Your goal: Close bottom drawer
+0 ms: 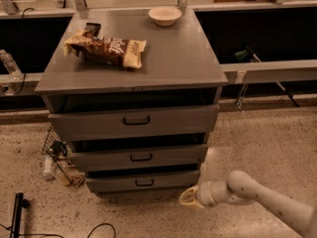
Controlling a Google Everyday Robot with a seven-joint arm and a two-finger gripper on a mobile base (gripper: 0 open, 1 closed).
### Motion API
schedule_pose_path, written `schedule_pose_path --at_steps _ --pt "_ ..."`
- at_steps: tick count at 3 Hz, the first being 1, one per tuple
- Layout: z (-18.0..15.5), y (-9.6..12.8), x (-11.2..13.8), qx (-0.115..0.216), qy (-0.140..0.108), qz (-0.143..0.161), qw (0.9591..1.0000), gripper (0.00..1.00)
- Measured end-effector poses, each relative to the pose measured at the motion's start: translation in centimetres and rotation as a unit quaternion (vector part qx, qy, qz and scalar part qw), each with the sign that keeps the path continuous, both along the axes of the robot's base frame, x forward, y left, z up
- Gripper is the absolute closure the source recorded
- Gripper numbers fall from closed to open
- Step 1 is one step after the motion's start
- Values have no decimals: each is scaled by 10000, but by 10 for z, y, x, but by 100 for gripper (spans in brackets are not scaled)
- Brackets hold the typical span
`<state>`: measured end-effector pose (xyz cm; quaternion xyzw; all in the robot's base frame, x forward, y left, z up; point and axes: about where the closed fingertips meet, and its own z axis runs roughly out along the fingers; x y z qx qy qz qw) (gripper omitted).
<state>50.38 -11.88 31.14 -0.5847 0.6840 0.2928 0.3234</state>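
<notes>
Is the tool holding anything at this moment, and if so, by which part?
Nothing is held. The tool hangs low over the floor, by the right front corner of the bottom drawer, well away from its handle.

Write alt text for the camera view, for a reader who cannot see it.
The robot's claw hangs low near the right end of the bottom drawer of a grey three-drawer cabinet. On the cabinet top lie a brown snack bag and a pale bowl.
</notes>
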Motion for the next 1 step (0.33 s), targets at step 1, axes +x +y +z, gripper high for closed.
schedule_pose_path --at_steps 1 --pt "71 -16 -29 265 -342 -475 9979 100"
